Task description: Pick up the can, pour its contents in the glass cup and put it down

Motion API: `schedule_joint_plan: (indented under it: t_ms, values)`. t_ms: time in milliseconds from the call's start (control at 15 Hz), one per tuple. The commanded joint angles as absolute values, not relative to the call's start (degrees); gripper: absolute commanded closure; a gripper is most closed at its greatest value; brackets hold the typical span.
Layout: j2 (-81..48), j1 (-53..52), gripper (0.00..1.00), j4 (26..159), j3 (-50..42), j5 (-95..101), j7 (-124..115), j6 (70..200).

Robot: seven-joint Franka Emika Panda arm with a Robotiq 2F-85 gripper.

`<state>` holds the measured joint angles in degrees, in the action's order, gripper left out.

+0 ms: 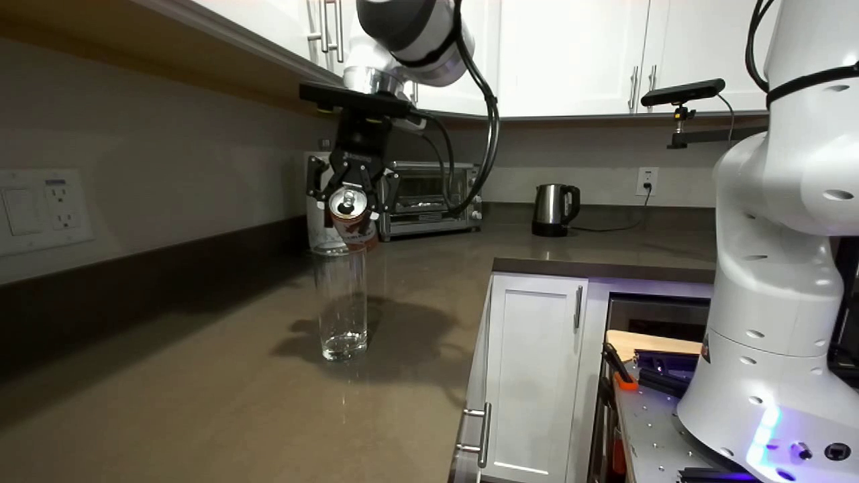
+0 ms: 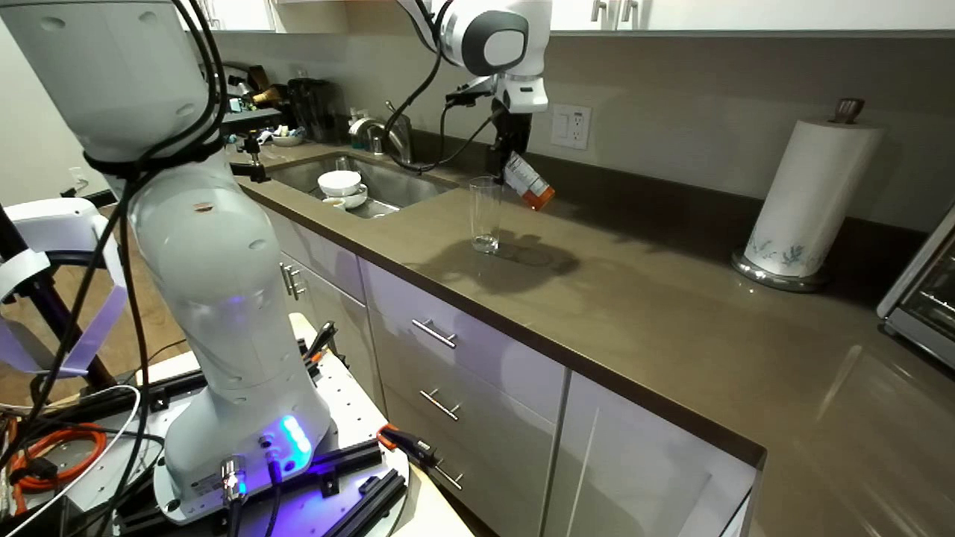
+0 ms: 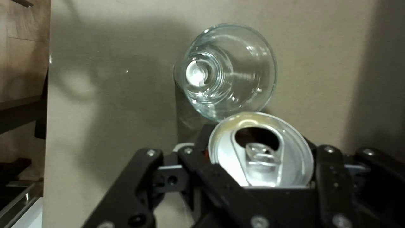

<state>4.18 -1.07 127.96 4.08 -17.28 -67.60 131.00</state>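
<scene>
— Black end effector (image 1: pixel 350 204), drawn in to the width of the can (image 3: pixel 261 150) and gripping it from both sides. Held where?

— Close by the rim of the upright glass (image 1: pixel 341 302), hard to say whether touching or just beside, and well clear of the counter (image 1: pixel 221 402).

— Pouring, or about to pour, at a guess, with no stream visible. How best to do it?

— Bring the mouth in over the glass before tipping further. Roll slowly, avoid knocking the rim, and watch for dribbles down the outside, a likely fault with a hasty tilt. Once drained, turn back upright before moving off, then lower gently.

— And pointing which way?

— Aslant along the long axis, with the lid end higher and toward the glass, the mouth on the side of the lid nearest it, and the base lower and farther off. Not yet tipped past level, judging by the can (image 2: pixel 528 181) in an exterior view.

— Farther back?

— Paper towel roll (image 2: pixel 813 198), then kettle (image 1: pixel 550 209) on the far stretch of counter. Leave both alone.
</scene>
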Motion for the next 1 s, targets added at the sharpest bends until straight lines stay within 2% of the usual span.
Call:
schedule_joint_plan:
  t_ms: [0,933]
  values:
    - [6.77,-1.59,0.71,130.36,4.51,-14.51,-70.91,133.01]
    - [8.27,-1.58,0.72,131.43,5.74,-12.31,-72.32,133.33]
